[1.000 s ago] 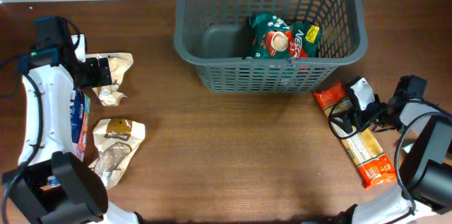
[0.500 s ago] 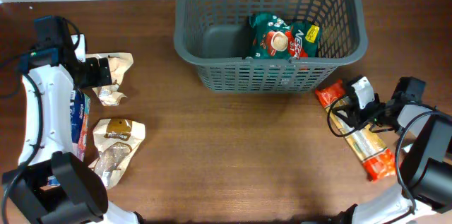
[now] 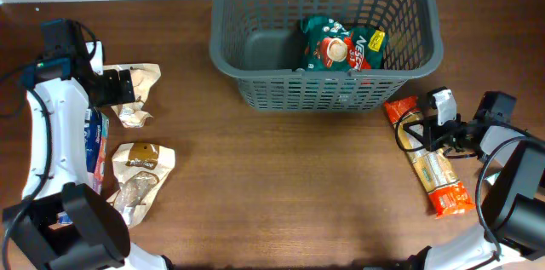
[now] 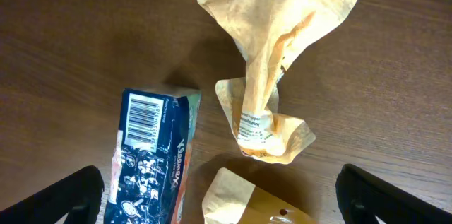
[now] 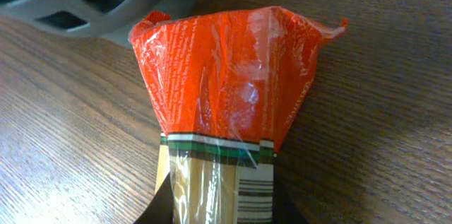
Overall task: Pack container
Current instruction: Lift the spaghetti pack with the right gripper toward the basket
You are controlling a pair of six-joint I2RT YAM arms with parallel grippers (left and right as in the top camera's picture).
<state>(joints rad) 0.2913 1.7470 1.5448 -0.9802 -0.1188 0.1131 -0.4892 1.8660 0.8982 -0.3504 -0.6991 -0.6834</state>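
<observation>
The container [image 3: 223,55], a dark grey slotted basket, stands at the back centre with green packets [image 3: 342,45] inside. My right gripper [image 3: 428,136] lies to its right, low over the table, shut on a long orange pasta packet [image 3: 440,178]. In the right wrist view the packet's [image 5: 229,68] clear body runs between my two dark fingers [image 5: 164,208], which press on both its sides. My left gripper [image 4: 229,203] hangs open over a crumpled tan pouch [image 4: 272,75] and a blue packet [image 4: 152,160], touching neither.
Along the left side lie the crumpled tan pouch [image 3: 136,115], a second tan pouch [image 3: 140,176] and the blue packet [image 3: 95,146]. The basket's wall [image 5: 92,1] stands just beyond the orange packet's flared end.
My right gripper has closed on the pasta packet, and the packet has turned slightly on the table. The left arm has not moved.
</observation>
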